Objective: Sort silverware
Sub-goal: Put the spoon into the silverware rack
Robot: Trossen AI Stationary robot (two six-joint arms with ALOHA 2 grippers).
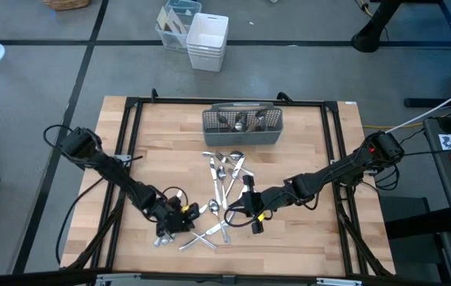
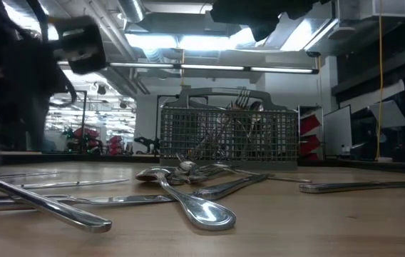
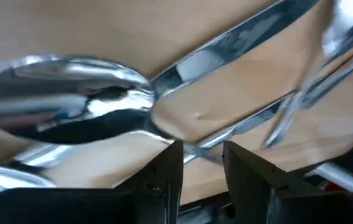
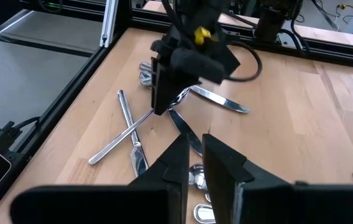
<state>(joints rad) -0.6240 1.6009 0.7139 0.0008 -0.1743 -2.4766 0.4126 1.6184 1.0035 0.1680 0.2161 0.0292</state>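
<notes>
We see the left gripper (image 1: 179, 225) low over the table (image 1: 313, 230), fingers slightly parted astride a utensil handle beside a spoon (image 3: 64, 99). The right gripper (image 1: 251, 216) hovers nearby, fingers almost together. Silverware (image 1: 224, 187) lies scattered between them; more stands in the mesh caddy (image 1: 241, 127).

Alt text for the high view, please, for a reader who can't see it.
Seen from above, the left gripper reaches low and the right gripper hovers higher over silverware scattered over a wooden table. A grey mesh caddy at the table's far side already holds a few pieces.
</notes>
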